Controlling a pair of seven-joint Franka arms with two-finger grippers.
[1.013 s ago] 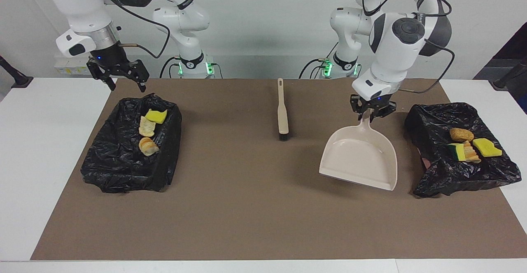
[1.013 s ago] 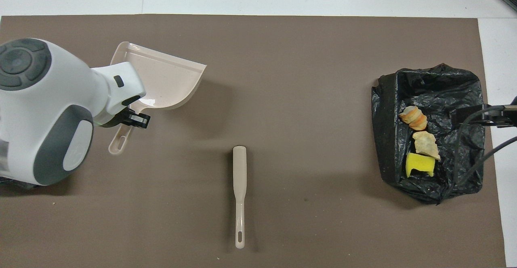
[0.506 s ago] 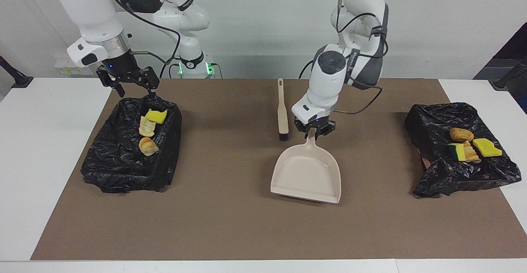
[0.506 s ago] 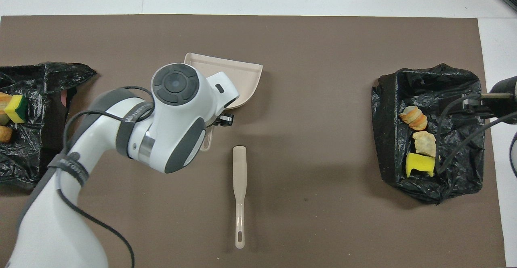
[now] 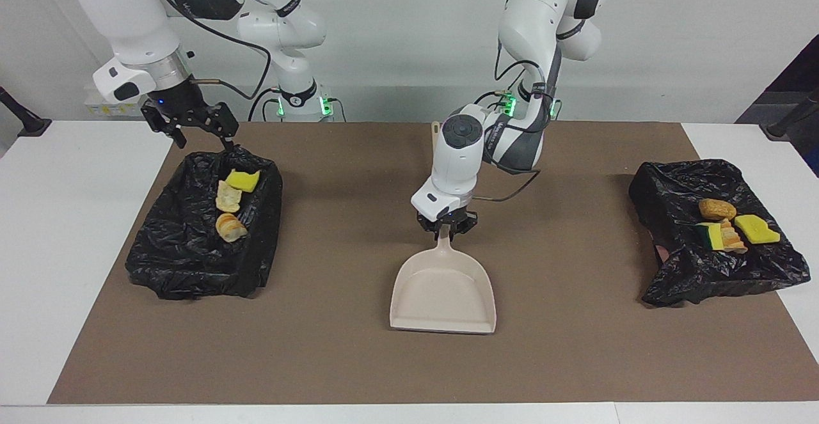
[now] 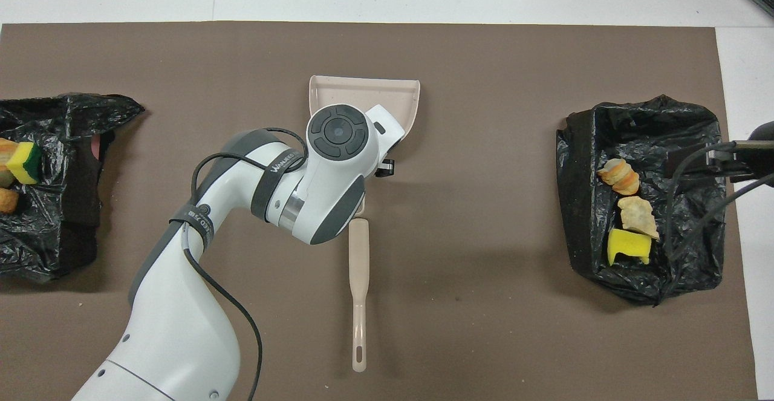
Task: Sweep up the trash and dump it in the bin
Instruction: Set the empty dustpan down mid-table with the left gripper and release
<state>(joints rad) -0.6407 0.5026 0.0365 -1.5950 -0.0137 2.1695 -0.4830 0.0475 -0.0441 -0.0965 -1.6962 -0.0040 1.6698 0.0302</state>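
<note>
The beige dustpan (image 5: pixel 443 293) (image 6: pixel 363 89) lies flat in the middle of the mat, mouth away from the robots. My left gripper (image 5: pixel 446 227) is shut on its handle. The beige brush (image 6: pixel 358 292) lies on the mat nearer to the robots, mostly hidden by the left arm in the facing view. Trash sits in both black-bagged bins: a yellow sponge chunk (image 5: pixel 242 180) and bread pieces (image 5: pixel 230 227) in the bin (image 5: pixel 192 277) at the right arm's end, more trash (image 5: pixel 716 208) in the bin (image 5: pixel 704 277) at the left arm's end. My right gripper (image 5: pixel 199 135) hangs open over its bin's rim.
A brown mat (image 5: pixel 320 360) covers the table between the two bins. White table (image 5: pixel 57 232) shows outside the mat at both ends. No loose pieces show on the mat.
The left arm has carried the dustpan from beside the bin at its own end to the middle of the mat and lowered it there. The right gripper has barely shifted over its bin.
</note>
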